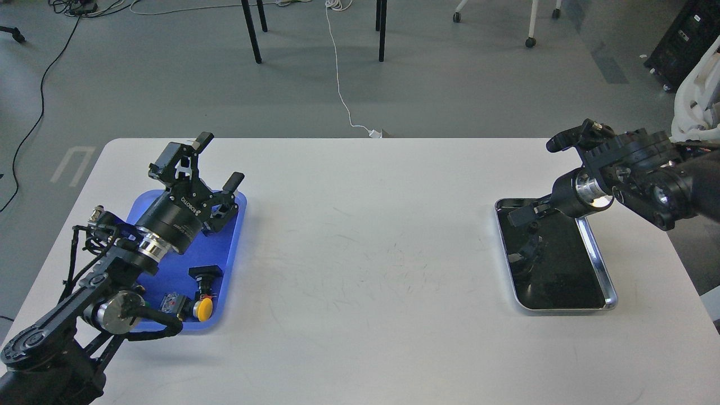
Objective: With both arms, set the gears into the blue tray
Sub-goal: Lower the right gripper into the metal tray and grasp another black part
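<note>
The blue tray (222,242) lies at the table's left. My left gripper (218,162) hovers over its far end, open, with nothing between its fingers. At the right, my right gripper (520,216) reaches down and left into the far end of the silver-rimmed tray (597,260). It is dark against the tray's black inside, so its fingers cannot be told apart. A tiny black gear (532,228) seems to lie right by its tip, hard to make out. I see no gears in the blue tray.
Two push-button switches lie in the blue tray's near end, one with a yellow cap (203,308) and one black (205,274). My left forearm covers the tray's left side. A white chair (697,107) stands off the table's far right corner.
</note>
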You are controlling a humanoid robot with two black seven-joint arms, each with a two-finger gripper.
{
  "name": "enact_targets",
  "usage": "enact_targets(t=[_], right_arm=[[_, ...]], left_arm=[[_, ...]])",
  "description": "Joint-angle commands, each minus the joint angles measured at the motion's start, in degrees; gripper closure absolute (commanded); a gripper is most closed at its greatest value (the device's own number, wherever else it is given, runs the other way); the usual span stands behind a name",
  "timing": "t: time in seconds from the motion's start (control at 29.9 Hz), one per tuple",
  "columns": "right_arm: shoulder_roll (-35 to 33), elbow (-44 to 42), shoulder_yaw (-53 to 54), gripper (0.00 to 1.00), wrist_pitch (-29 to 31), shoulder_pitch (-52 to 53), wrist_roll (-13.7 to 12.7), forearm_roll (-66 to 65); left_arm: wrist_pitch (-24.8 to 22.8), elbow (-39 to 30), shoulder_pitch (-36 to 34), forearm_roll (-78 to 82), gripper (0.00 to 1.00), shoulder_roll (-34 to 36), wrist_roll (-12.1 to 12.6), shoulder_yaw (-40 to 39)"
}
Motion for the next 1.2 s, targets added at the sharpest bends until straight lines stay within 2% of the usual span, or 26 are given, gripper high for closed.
enact_targets(t=[0.0, 0.27, 0.5, 0.67, 0.9, 1.17], right_arm=[[0.0, 0.0, -0.4, 0.02, 0.0, -0.1, 0.0, 0.0], [-0.1, -0.1, -1.9, 0.09, 0.0, -0.1, 0.0, 0.0], [0.3, -0.4, -3.4, 0.3, 0.0, -0.7, 0.0, 0.0], [0.4, -2.0, -3.4, 0.31, 0.0, -2.2, 0.0, 0.0], [0.4, -2.0, -3.3, 0.38, 0.0, -2.4, 0.0, 0.0], [0.4, -2.9, -3.3, 0.39, 0.0, -2.5, 0.0, 0.1]], left_arm=[[0.0, 0.0, 0.0, 0.0, 0.02, 0.1, 0.0, 0.0], [0.0, 0.0, 0.0, 0.0, 0.02, 0.1, 0.0, 0.0], [0.0, -0.1, 0.0, 0.0, 0.02, 0.1, 0.0, 0.1], [0.0, -0.1, 0.7, 0.1, 0.02, 0.0, 0.0, 0.0], [0.0, -0.1, 0.9, 0.1, 0.02, 0.0, 0.0, -0.1], [0.0, -0.1, 0.9, 0.0, 0.02, 0.0, 0.0, -0.1]])
